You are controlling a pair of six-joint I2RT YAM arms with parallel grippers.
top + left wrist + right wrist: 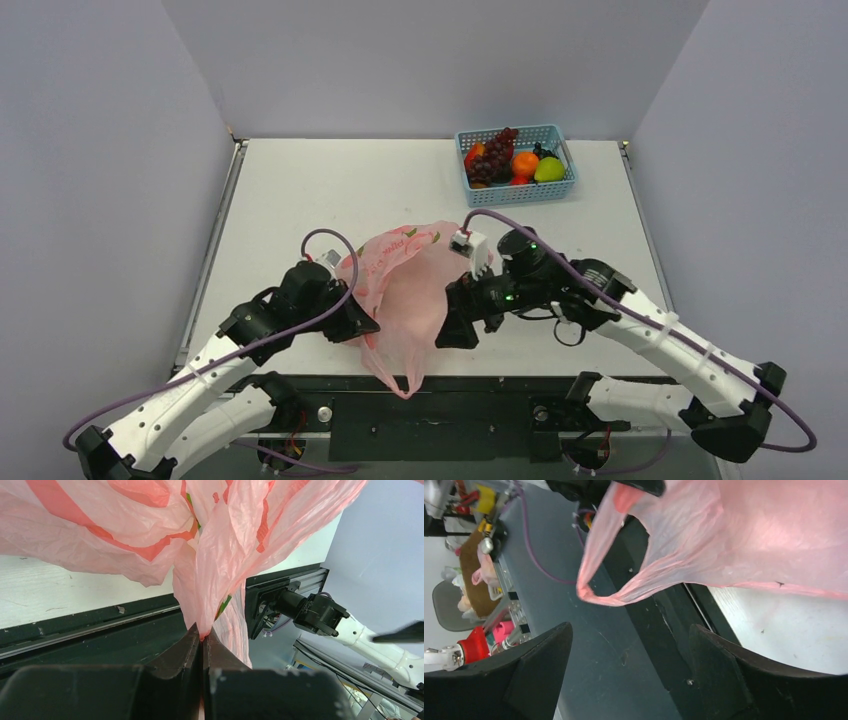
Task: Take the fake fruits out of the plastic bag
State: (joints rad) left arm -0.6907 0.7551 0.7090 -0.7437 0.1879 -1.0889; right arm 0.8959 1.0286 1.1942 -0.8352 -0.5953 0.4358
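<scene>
The pink plastic bag (pixel 400 280) hangs crumpled over the table's near edge, one loop handle (pixel 402 378) dangling below it. My left gripper (pixel 365 325) is shut on a bunched fold of the bag (pixel 235 540), with the film pinched at the fingertips of the left gripper (pixel 204 632). My right gripper (pixel 455 330) stands open just right of the bag, nothing between its fingers. In the right wrist view the right gripper (pixel 630 627) sits below the bag (pixel 749 535) and its loop handle (pixel 609 587). Fake fruits lie in the basket: a grape bunch (pixel 497 150) and a yellow-green pear (pixel 549 170). The bag's inside is visible from above.
A light blue mesh basket (pixel 560 192) stands at the back right and also holds an orange fruit (pixel 525 163) and a red one (pixel 476 155). The black front rail (pixel 430 385) runs along the near edge. Grey walls enclose the table (pixel 320 190) on three sides.
</scene>
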